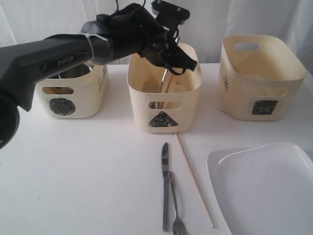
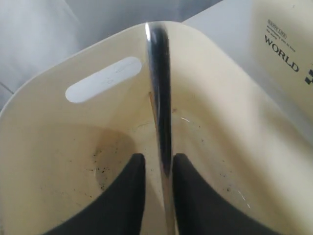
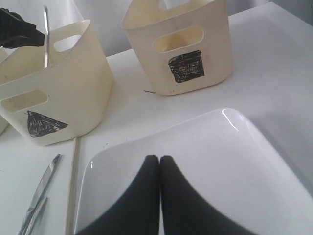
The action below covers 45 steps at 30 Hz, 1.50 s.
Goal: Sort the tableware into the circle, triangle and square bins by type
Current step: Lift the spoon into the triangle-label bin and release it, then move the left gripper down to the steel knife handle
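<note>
My left gripper (image 1: 183, 63) hangs over the triangle bin (image 1: 164, 98). A steel cutlery piece (image 2: 160, 98) stands upright between its fingertips (image 2: 133, 169), which are parted, with a gap on one side of the piece. The same piece (image 3: 46, 34) shows above the triangle bin (image 3: 63, 98). A wooden chopstick (image 1: 166, 83) leans inside that bin. On the table lie a knife (image 1: 165, 186), a fork (image 1: 176, 205) and another chopstick (image 1: 194, 180). The white squarish plate (image 1: 266, 191) sits at front right. My right gripper (image 3: 160, 159) is shut and empty above the plate (image 3: 244, 161).
The circle bin (image 1: 73, 95) at the left holds something steel (image 1: 73, 72). The square bin (image 1: 261, 78) stands at the back right. A neighbouring bin's printed side (image 2: 288, 44) shows beside the triangle bin. My left arm (image 1: 44, 58) stretches across the left rear.
</note>
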{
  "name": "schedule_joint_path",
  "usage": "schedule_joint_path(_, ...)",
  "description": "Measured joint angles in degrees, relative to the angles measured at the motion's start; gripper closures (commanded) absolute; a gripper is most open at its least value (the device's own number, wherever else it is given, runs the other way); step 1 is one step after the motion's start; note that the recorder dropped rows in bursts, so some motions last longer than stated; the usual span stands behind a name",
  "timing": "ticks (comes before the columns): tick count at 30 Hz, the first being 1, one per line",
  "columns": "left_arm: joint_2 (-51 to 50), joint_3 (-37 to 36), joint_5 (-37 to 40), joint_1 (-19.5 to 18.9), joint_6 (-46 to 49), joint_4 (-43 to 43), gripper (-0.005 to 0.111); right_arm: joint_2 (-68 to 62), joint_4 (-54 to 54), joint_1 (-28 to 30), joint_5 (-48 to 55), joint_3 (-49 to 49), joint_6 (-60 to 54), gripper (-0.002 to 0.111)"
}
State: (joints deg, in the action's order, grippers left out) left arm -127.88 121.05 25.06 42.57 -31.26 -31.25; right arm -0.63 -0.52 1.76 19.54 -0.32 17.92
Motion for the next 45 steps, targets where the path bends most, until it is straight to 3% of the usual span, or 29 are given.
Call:
schedule_joint_path(12,2.67,0.00,7.27,1.31,0.00,0.24,0.069,0.00,0.00,0.00,0.00,0.00,0.00,0.108)
schedule_joint_path(19,8.72,0.00,23.21,4.93,0.23,1.69,0.071,0.00,0.00,0.00,0.00,0.00,0.00,0.108)
schedule_joint_path(26,10.77,-4.28,33.82,9.19,0.23,12.29,0.071,0.00,0.00,0.00,0.00,0.00,0.00,0.108)
schedule_joint_path(37,12.99,-18.69,34.75,12.48,-2.17,16.73,0.070,0.00,0.00,0.00,0.00,0.00,0.00,0.108)
schedule_joint_path(45,15.08,-24.96,28.54,15.07,-8.62,21.25,0.050,0.00,0.00,0.00,0.00,0.00,0.00,0.108)
